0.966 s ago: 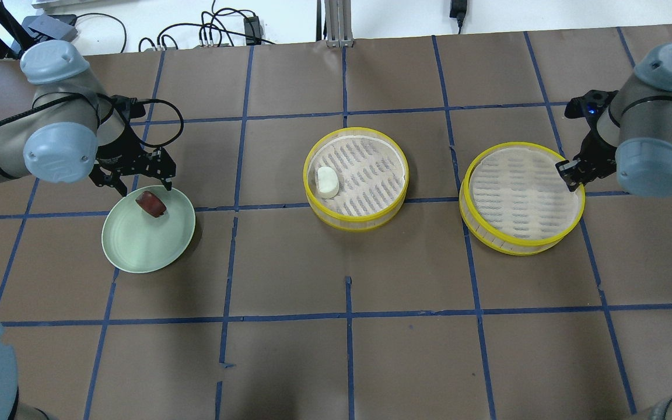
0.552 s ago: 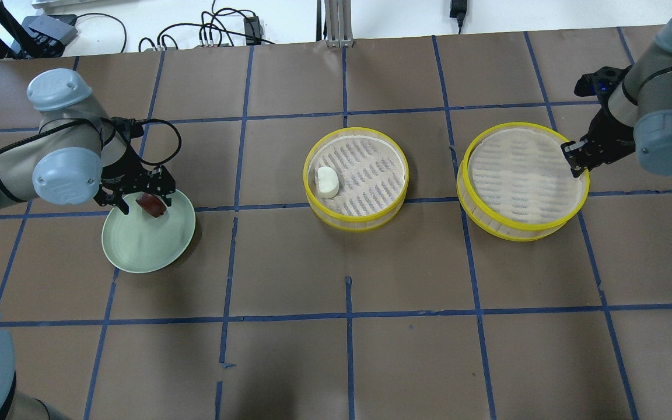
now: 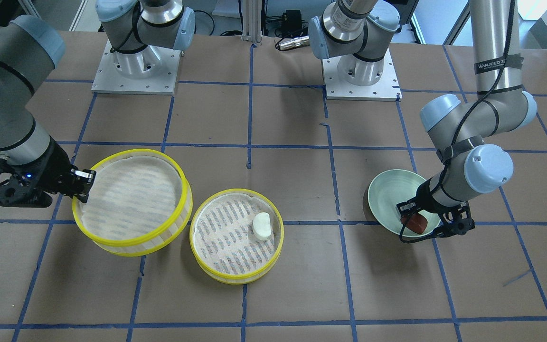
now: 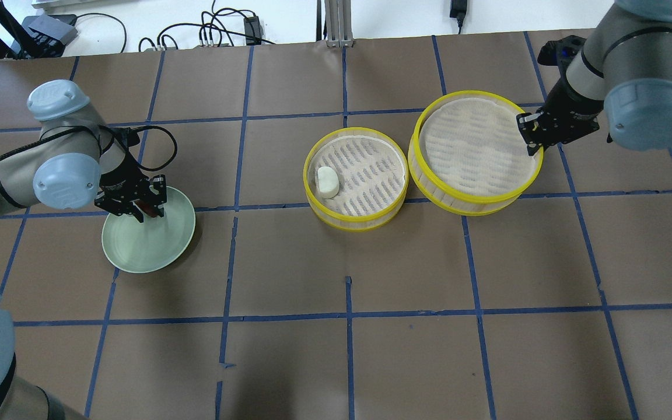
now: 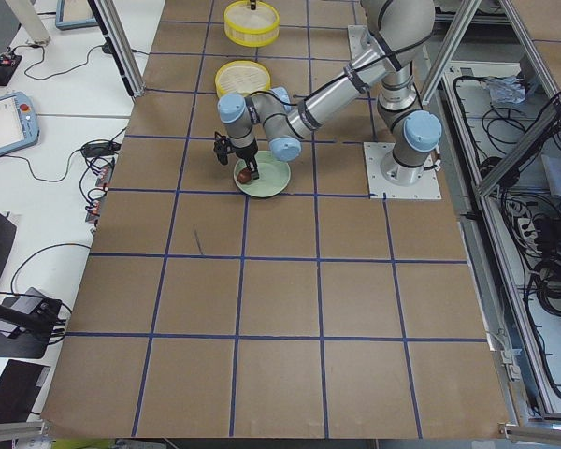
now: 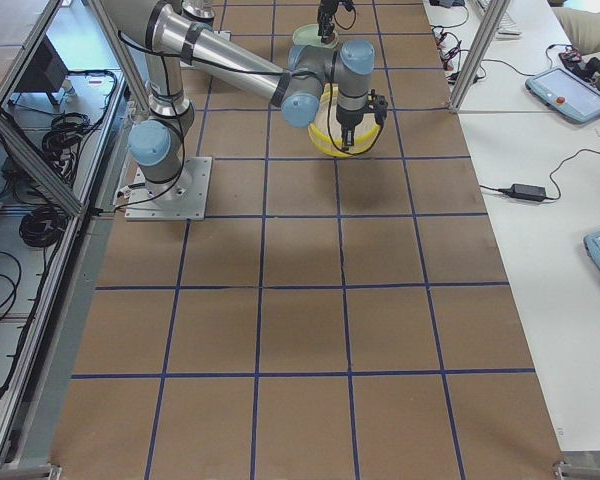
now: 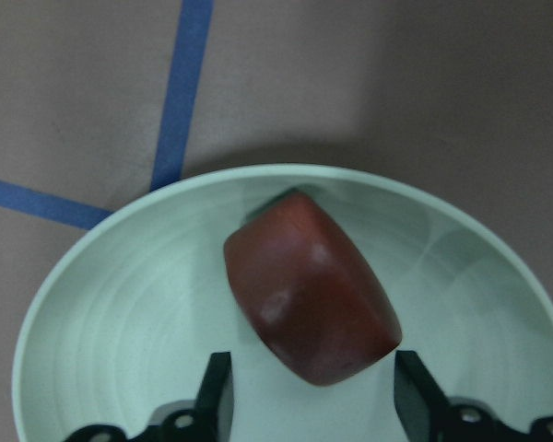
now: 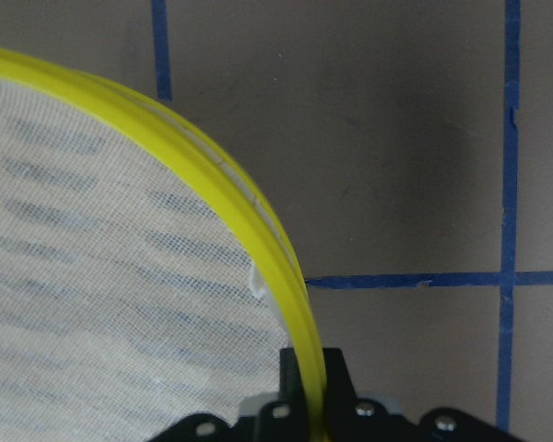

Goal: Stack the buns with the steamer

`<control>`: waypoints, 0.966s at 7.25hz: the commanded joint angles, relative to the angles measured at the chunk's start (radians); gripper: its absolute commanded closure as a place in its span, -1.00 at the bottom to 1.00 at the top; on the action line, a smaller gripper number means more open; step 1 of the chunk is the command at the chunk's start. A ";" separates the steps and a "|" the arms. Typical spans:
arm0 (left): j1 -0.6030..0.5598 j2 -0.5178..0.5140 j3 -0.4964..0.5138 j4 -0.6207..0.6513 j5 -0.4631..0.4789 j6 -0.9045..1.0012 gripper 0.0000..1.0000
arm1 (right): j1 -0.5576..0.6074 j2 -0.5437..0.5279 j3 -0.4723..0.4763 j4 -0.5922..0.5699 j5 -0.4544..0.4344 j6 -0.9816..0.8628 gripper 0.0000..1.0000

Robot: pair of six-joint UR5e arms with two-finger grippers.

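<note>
While the reddish-brown bun lies tipped on its side in the pale green plate, the left gripper is lowered over it with its jaws apart. One finger stands on each side of the bun. The wrist view shows a strip of bare plate between the bun and that finger, while the other finger is very near the bun's edge; the bun is straddled but not pinched. The plate sits on the table's left part, on the brown paper covering, close to a crossing of blue tape lines.

The white bun lies inside the steamer tray at the table's middle, on the cloth-lined floor and close to the wall nearest the plate. This yellow-rimmed tray rests flat on the paper.

Just beside it, on the robot's right, the second steamer tray is clamped by its yellow rim in the right gripper. The wrist view shows the fingers closed over the rim, one inside the wall and one outside. This tray looks raised off the table and slightly tilted. From overhead its near edge meets the rim of the middle tray. Nothing lies on its cloth lining.
</note>
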 commanded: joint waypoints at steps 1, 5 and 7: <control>-0.001 0.028 0.008 0.004 -0.003 -0.025 1.00 | 0.127 0.019 -0.018 0.004 0.000 0.187 0.86; -0.062 0.064 0.056 -0.009 -0.008 -0.080 1.00 | 0.167 0.025 -0.017 -0.002 0.000 0.257 0.86; -0.177 0.078 0.175 -0.096 -0.031 -0.194 1.00 | 0.300 0.089 -0.017 -0.100 -0.070 0.402 0.85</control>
